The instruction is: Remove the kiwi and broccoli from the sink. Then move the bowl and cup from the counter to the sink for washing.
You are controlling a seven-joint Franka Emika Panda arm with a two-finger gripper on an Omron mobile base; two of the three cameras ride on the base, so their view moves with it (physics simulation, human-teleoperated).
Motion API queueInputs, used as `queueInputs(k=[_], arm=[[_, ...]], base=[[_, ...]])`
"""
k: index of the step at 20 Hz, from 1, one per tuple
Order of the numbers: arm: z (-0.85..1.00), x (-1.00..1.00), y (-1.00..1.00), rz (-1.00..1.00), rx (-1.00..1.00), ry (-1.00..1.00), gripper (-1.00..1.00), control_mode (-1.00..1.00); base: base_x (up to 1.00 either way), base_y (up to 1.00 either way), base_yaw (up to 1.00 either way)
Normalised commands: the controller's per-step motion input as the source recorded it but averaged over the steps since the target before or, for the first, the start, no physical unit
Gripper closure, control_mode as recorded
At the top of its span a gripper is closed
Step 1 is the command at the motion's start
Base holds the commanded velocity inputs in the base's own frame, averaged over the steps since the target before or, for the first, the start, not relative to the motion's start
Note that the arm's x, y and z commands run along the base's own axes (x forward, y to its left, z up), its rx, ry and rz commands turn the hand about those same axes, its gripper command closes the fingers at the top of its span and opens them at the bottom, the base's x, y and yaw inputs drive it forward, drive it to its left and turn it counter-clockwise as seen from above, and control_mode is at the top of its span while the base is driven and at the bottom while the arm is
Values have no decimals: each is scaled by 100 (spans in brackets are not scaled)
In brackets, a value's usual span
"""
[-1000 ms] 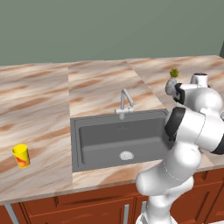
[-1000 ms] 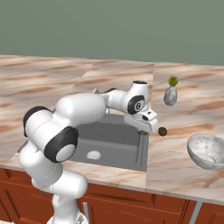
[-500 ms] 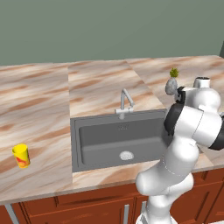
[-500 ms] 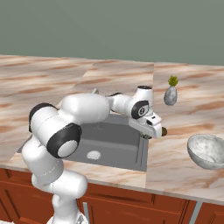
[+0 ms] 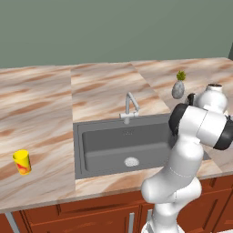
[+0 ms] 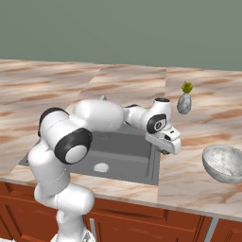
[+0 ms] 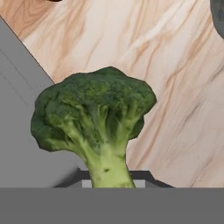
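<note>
Broccoli (image 7: pixel 94 118) sits pinched by its pale stalk in the claw (image 6: pixel 165 150), the dark florets hanging ahead of the fingers, over the line where the sink (image 7: pixel 26 131) wall meets the counter (image 7: pixel 175 87) on the right of the basin. To do this step well, I judge the claw should carry on rightward until the whole floret is over marble, lower close to the surface, and only then let go, so it cannot roll back into the basin. A spot short of the bowl (image 6: pixel 223 163) and nearer than the vase (image 6: pixel 184 101) looks safest.
</note>
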Motion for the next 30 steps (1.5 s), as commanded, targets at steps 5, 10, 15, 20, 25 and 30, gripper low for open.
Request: queueInputs(k=[5, 10, 15, 20, 25, 30], arm=[[-16, 5, -26, 0, 0, 0, 100, -100], [-15, 12, -23, 0, 0, 0, 100, -100], [-15, 17, -19, 0, 0, 0, 100, -100], [-17, 16, -13, 0, 0, 0, 100, -100], [-17, 13, -15, 0, 0, 0, 100, -100], [-17, 10, -15, 0, 0, 0, 100, -100]], base=[[0, 0, 0], [0, 0, 0], [0, 0, 0], [0, 0, 0], [0, 0, 0], [0, 0, 0]])
